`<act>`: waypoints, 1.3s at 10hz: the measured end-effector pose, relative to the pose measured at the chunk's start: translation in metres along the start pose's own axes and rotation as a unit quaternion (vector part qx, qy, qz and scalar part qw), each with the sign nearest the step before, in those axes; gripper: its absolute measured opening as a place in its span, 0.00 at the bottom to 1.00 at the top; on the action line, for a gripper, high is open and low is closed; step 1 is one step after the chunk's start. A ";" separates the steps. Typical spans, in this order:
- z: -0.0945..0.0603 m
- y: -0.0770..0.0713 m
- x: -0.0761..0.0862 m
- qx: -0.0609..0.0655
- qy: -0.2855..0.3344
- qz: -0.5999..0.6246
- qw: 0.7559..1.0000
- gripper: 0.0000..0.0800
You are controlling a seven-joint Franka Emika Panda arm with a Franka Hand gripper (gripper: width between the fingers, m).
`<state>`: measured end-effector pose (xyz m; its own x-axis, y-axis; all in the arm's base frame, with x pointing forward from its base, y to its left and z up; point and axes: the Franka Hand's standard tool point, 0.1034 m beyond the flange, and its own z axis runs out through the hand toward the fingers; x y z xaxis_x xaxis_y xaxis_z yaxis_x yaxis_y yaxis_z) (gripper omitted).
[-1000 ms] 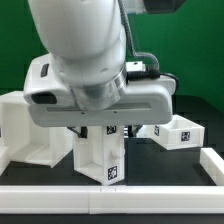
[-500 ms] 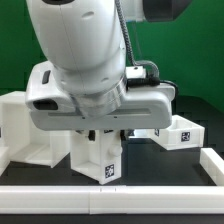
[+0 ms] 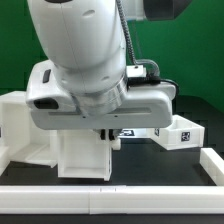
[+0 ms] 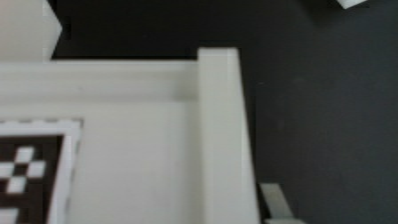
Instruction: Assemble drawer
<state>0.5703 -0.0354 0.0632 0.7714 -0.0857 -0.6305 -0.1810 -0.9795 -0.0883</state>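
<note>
The large white drawer shell (image 3: 25,130) stands at the exterior view's left. A white tray (image 3: 85,155) sits on the black table just under my hand, a plain face toward the camera. In the wrist view its wall (image 4: 215,140) runs close past one fingertip (image 4: 276,205) with a thin dark gap between them, and a tag (image 4: 27,165) shows on it. My gripper (image 3: 108,135) hangs over the tray's near right corner, mostly hidden by the hand, and is almost closed. A second tagged tray (image 3: 185,133) lies at the right.
A long white border bar (image 3: 110,195) runs along the front, and another bar (image 3: 212,165) stands at the front right corner. The green wall is behind. The robot arm hides most of the middle of the scene.
The tray under the hand has turned from corner-on with its tag showing to flat-on, and shifted left and slightly higher. The arm has hardly moved in the last half second.
</note>
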 end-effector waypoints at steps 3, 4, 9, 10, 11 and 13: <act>-0.008 -0.020 -0.014 -0.007 0.059 -0.015 0.998 0.05; -0.006 -0.028 -0.027 -0.009 0.083 -0.020 0.996 0.05; 0.022 -0.036 -0.050 -0.017 0.099 -0.017 0.995 0.05; 0.023 -0.038 -0.049 -0.018 0.108 -0.018 0.994 0.05; 0.029 -0.040 -0.049 -0.019 0.151 -0.021 0.988 0.05; 0.057 -0.033 -0.066 -0.017 0.200 -0.017 0.979 0.05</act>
<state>0.4907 0.0133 0.0637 0.9552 -0.1117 -0.2740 -0.1366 -0.9879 -0.0734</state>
